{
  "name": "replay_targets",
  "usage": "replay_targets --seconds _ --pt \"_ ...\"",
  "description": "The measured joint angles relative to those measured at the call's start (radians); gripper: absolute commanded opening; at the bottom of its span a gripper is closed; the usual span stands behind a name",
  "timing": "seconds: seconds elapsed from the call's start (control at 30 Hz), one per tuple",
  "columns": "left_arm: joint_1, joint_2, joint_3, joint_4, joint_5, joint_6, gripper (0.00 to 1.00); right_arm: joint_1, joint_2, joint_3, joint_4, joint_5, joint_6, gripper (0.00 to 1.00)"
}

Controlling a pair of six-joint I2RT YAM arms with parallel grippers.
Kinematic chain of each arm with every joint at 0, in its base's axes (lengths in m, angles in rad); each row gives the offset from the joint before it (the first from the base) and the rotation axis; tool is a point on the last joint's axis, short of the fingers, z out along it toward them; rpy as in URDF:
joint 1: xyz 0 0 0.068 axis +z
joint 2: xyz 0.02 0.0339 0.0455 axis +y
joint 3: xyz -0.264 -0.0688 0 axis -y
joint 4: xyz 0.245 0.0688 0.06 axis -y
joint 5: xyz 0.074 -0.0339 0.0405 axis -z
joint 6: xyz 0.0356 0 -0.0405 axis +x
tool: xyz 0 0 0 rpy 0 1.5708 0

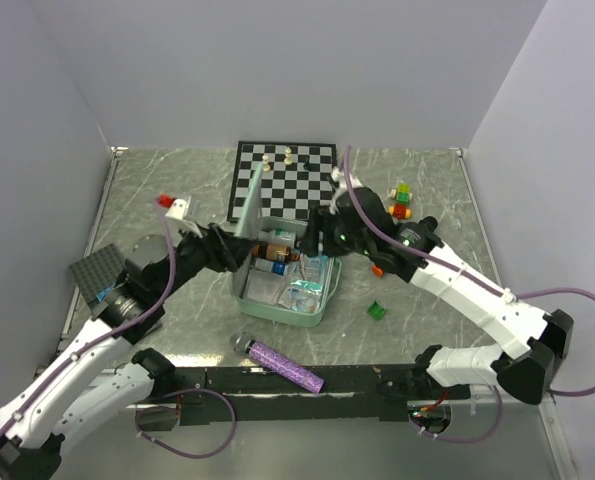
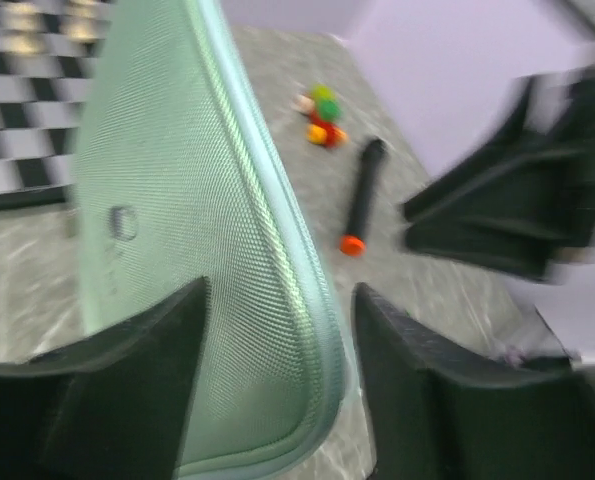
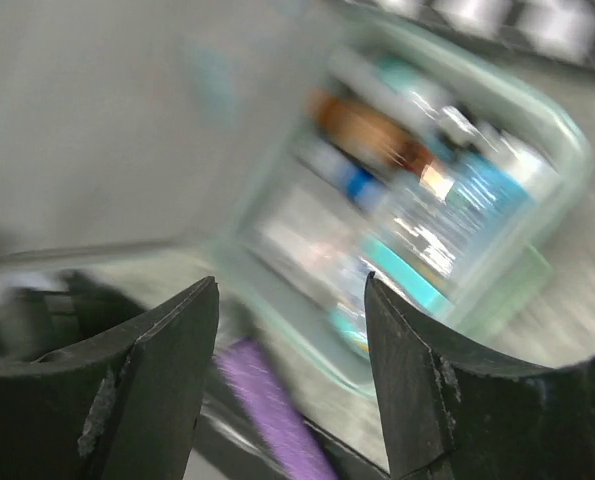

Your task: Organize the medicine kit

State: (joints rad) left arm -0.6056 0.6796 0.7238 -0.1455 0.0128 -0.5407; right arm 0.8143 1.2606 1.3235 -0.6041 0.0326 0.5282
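While the lid (image 1: pixel 245 200) stands raised, the medicine kit (image 1: pixel 277 320) lies open at the middle of the surface (image 1: pixel 177 180), just near of the chessboard (image 1: pixel 287 180). Its tray is packed with bottles and packets.

My left gripper (image 1: pixel 235 240) has its jaws spread to either side of the lid's edge (image 2: pixel 177 250), not clamped on it as far as I can judge. My right gripper (image 1: pixel 322 238) hangs over the tray's right half with its jaws wide apart and empty (image 3: pixel 290 285). That view is blurred.

I take the step to be closing the lid. To do it well, steady the lid without levering it back, then swing it down onto the case.

The case is close to square, so it has no real long axis. Its mouth faces up and its sides sit slightly askew to the surface's edge. The lid shows nearly edge-on from above.

A purple tube (image 1: pixel 287 366) lies near the arm bases, a green block (image 1: pixel 377 311) to the right.
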Motion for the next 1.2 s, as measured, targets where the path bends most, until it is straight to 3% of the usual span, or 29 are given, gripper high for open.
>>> replay_targets --seconds 0.03,0.1,0.3,0.43,0.57,0.7,0.83,0.97,1.2 --pt "-0.001 0.022 0.008 0.02 0.055 -0.003 0.87 -0.016 -0.028 -0.064 0.0 0.01 0.003 0.68" --pt "-0.008 0.08 0.026 0.06 0.167 -0.011 0.99 -0.048 -0.087 -0.177 -0.008 0.029 0.004 0.7" --pt "-0.084 0.241 0.105 0.062 0.366 -0.012 0.96 -0.114 -0.276 -0.329 -0.029 0.089 0.006 0.74" --pt "-0.09 0.172 0.105 0.022 0.31 0.0 0.96 -0.117 -0.352 -0.378 -0.024 0.109 0.006 0.75" --pt "-0.086 0.066 0.109 0.018 0.14 -0.006 0.96 -0.117 -0.364 -0.457 0.006 0.075 0.007 0.75" --pt "-0.041 0.127 0.147 0.001 0.031 -0.033 0.96 -0.114 -0.339 -0.555 0.075 -0.023 0.038 0.77" --pt "0.065 0.291 0.121 0.007 0.035 -0.088 0.96 -0.114 -0.296 -0.649 0.15 -0.082 0.09 0.8" --pt "0.142 0.356 0.014 0.007 0.064 -0.144 0.96 -0.114 -0.265 -0.691 0.209 -0.103 0.118 0.81" --pt "0.161 0.399 -0.064 0.087 0.12 -0.223 0.97 -0.164 -0.122 -0.675 0.336 -0.119 0.097 0.81"
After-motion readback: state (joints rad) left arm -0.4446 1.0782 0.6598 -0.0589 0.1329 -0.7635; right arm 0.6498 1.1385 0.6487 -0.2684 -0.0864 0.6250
